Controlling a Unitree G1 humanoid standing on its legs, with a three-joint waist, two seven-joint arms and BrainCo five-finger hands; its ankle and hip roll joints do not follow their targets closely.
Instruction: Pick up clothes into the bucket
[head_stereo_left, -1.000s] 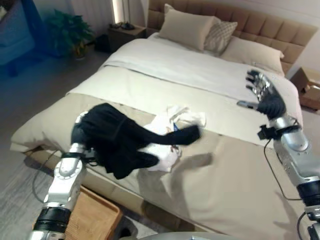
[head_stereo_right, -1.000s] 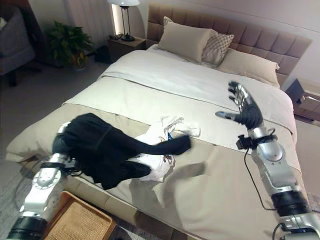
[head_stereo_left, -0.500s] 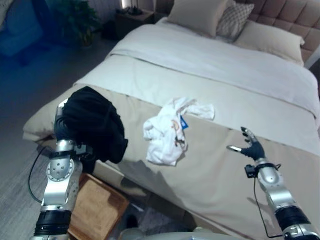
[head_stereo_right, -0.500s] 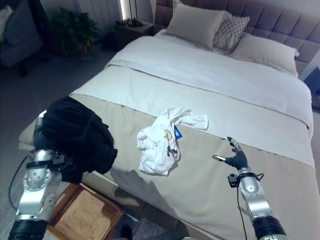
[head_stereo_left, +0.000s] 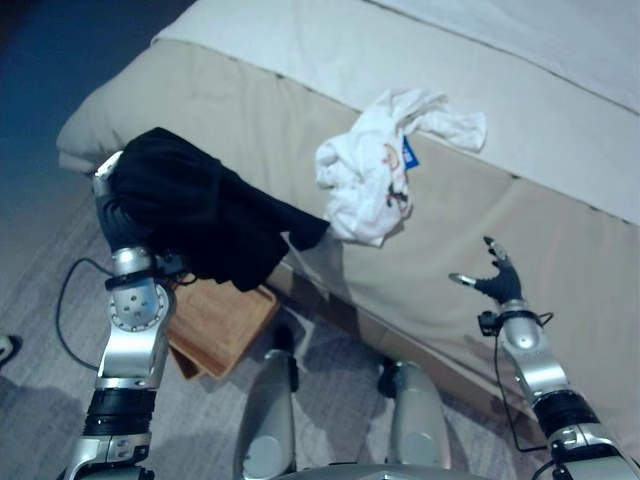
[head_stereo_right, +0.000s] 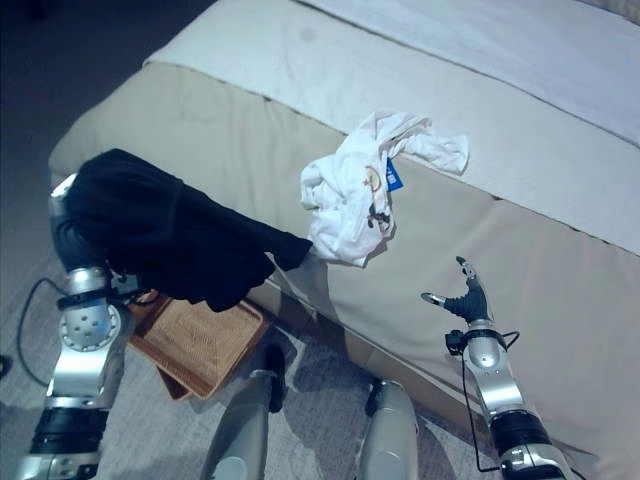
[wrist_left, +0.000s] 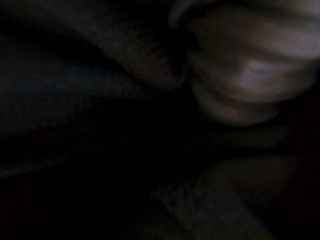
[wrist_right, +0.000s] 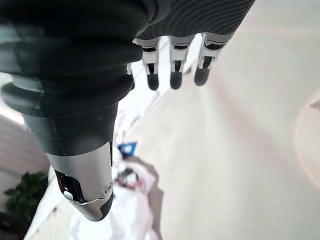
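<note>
Black garment (head_stereo_left: 205, 215) drapes over the left hand (head_stereo_right: 75, 235) — grip unreadable — still well above the wicker basket (head_stereo_right: 200, 345), moving toward it.

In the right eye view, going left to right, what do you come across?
Black garment draped over the left hand, with the wicker basket well below it → white garment on the bed → right hand, fingers relaxed, holding nothing.

We can read no text or numbers; the white garment (head_stereo_right: 350, 195) on the bed bears a blue tag (head_stereo_right: 393, 180) and a print, both illegible.
</note>
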